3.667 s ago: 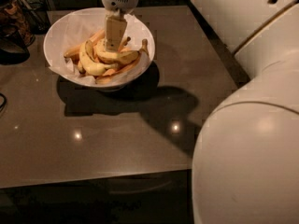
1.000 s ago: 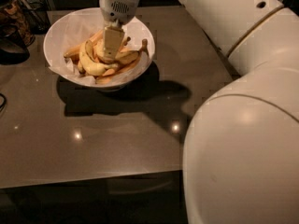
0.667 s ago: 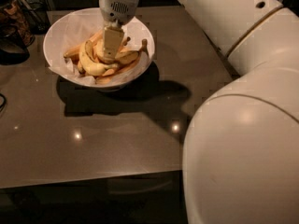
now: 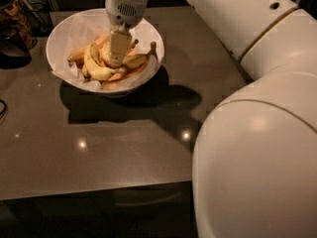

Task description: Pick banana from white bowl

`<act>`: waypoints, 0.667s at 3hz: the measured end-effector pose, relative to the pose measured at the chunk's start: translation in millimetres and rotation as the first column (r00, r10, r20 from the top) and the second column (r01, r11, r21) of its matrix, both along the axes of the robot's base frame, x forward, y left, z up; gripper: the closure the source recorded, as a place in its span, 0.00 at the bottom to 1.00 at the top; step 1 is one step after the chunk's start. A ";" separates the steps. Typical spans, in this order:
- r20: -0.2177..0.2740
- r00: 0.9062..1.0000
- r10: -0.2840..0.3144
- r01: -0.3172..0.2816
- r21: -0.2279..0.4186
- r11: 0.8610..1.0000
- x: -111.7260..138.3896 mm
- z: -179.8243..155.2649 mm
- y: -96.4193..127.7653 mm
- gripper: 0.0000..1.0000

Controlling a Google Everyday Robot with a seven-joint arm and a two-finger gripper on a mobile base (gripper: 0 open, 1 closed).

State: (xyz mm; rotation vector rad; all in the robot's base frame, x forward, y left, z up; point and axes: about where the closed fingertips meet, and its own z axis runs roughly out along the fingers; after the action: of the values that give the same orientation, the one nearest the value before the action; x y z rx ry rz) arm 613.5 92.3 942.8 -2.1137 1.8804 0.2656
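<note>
At the left edge, dark objects (image 4: pixel 12 29) are cut off and hard to make out; on the tabletop (image 4: pixel 99 148) the white bowl (image 4: pixel 55 58) holds the banana (image 4: pixel 99 69) among slimmer orange bananas (image 4: pixel 79 53); the tool (image 4: pixel 118 58) reaches down into the pile and covers part of it. Whether the tool is clenched or released cannot be told; the robot's white arm (image 4: pixel 257 148) hides the right side.

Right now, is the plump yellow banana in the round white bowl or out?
In. The banana lies inside the white bowl among other bananas, with the gripper down at the pile.
</note>
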 end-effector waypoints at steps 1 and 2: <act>-0.004 1.000 0.007 -0.007 -0.003 1.000 0.7 -2.0 2.1 0.51; -0.010 1.000 0.012 -0.012 -0.003 1.000 3.7 -3.4 3.3 0.51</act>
State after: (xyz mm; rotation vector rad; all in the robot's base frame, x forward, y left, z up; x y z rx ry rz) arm 617.2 95.5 939.3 -2.1302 1.8749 0.2767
